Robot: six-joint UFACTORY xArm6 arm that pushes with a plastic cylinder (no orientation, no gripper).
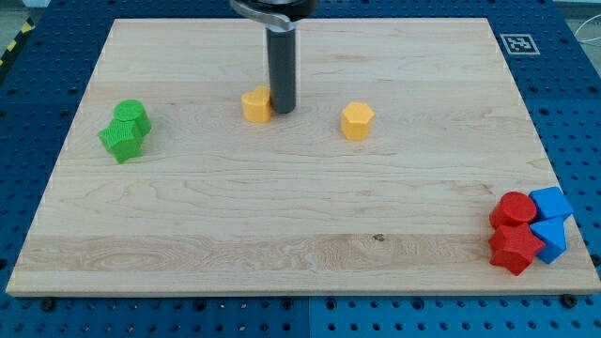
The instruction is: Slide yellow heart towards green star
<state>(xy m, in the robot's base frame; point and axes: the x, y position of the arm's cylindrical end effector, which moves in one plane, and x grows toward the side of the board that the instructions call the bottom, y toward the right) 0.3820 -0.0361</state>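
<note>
1. Your yellow heart [255, 104] sits near the board's top centre, with my tip [282, 112] touching its right side.
2. There are no fingers to open or close (just a bare rod), so nothing is grasped.
3. The green star [121, 141] lies well apart to the view's left, beside a green block [131, 115].
4. You look mid-push; next, drive leftward and slightly down, leaving the yellow hexagon [357, 121] alone.

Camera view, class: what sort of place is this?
Probably a robotics lab bench. A wooden board lies on a blue perforated table, a printed marker tag sits at the board's corner, and my tip rests beside a yellow block.
</note>
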